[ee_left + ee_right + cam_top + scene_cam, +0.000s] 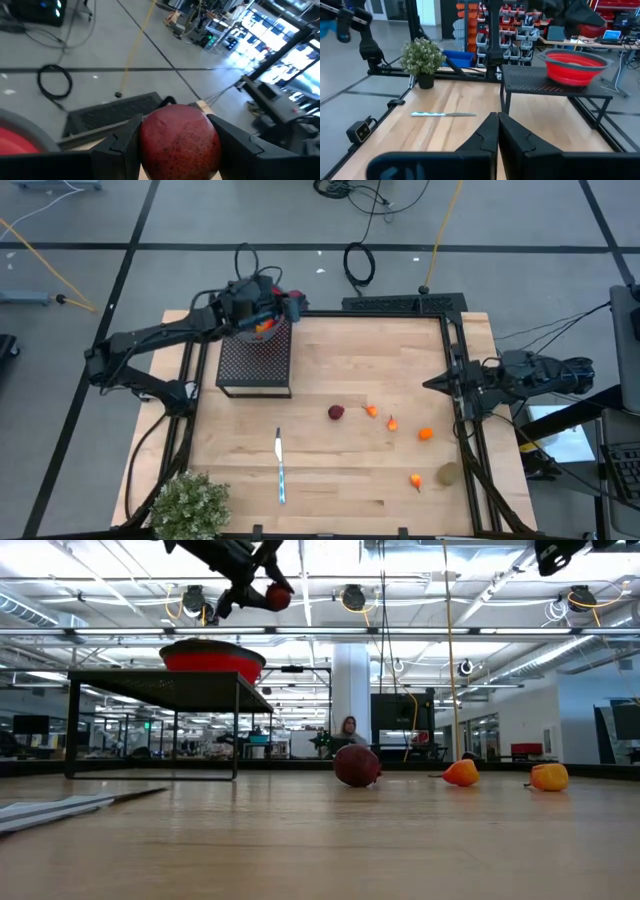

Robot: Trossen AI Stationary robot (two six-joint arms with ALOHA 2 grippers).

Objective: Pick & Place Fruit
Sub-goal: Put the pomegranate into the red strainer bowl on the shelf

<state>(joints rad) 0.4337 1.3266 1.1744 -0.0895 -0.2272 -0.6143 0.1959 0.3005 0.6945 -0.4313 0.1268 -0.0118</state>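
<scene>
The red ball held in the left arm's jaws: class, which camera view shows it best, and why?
The left wrist view: the red ball fills the frame, clamped between the left gripper jaws. The low view shows it small and high up; the high view gives a red speck above the bowl; the right wrist view catches it near the top right.

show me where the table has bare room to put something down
Bare wood: the wide strip right of the black mesh stand up to the far edge, and the near-left patch between stand, knife and plant. Crowded: the near-right, around the dark red ball, orange bits and kiwi-like oval.
</scene>
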